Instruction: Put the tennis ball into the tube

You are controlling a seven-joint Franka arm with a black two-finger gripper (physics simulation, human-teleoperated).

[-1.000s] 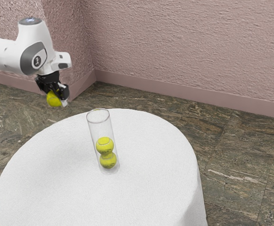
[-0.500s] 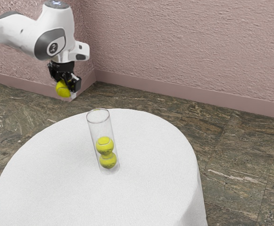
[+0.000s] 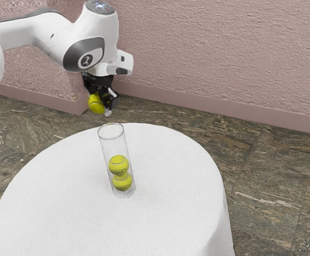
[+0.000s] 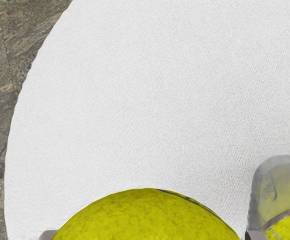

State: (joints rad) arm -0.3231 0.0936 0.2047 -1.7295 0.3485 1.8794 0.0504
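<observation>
Pinkish textured wall [image 3: 224, 53], brown stone floor [image 3: 267, 176], white-clothed round table [image 3: 171, 224].

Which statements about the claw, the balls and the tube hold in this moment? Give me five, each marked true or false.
1. The claw is shut on a tennis ball. True.
2. The tube is lying on its side. False: it stands upright on the table.
3. Inside the tube, the upper ball is stacked on the lower ball. True.
4. The held ball is already inside the tube. False: it is outside, in the claw.
5. The table's cover is green. False: it is white.
</observation>
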